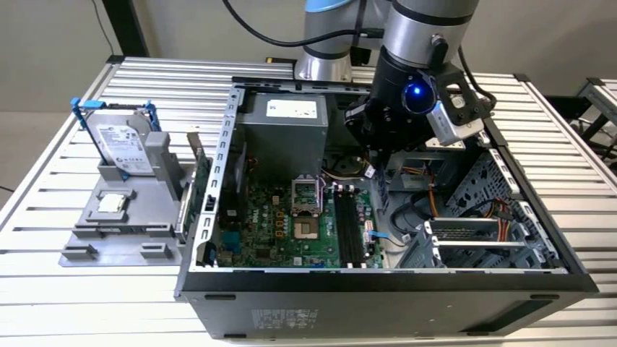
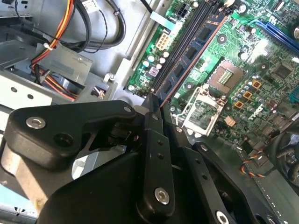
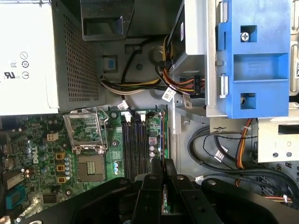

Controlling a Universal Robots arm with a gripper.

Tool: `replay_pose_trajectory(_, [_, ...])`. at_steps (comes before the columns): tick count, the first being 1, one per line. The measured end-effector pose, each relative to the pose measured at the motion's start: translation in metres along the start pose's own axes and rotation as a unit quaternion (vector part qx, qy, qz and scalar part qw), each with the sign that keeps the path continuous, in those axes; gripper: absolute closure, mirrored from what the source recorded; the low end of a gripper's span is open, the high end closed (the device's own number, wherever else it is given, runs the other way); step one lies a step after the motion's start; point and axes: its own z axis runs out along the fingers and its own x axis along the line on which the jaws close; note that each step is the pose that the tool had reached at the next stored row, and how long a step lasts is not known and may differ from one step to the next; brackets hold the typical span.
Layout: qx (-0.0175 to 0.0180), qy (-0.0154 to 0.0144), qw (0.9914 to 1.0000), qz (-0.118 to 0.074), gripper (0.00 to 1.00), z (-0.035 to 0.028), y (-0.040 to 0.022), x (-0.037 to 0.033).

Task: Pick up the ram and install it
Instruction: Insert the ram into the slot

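Your gripper (image 3: 162,164) is closed narrow on the ram (image 2: 189,53). It pinches near the middle, so the stick reaches out past the fingertips on both sides. You hold it on edge, with its length parallel to the black slots (image 3: 133,144) just beside and below it. I judge this grip is meant to keep the contact edge facing the board (image 3: 28,130) and lined up with a slot. I cannot tell whether it touches a slot yet.

In the exterior view the arm reaches down into the open case (image 1: 224,144). The case lies on its side on the surface (image 1: 97,303), so the board faces up toward the gripper. Well away from the gripper, outside the case, a hard drive (image 1: 121,148) stands upright in a grey holder (image 1: 115,217).

As for writing, the power supply (image 3: 28,56) beyond the slots bears a white label with printed marks. The drive has a sticker, and small white tags hang on the cables (image 3: 169,94). I leave the print unread.
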Motion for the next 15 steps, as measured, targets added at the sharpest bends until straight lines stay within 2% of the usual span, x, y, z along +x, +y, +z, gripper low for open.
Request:
replay_pose_trajectory(5, [0.0003,0.0000,1.00000,0.000,1.00,0.0036,-0.0001,0.0015])
replay_pose_trajectory(10, [0.0027,-0.0002,1.00000,0.000,1.00,0.0120,-0.0006,0.0112])
replay_pose_trajectory(15, [0.0042,-0.0003,0.99999,0.000,1.00,0.0209,-0.0007,0.0129])
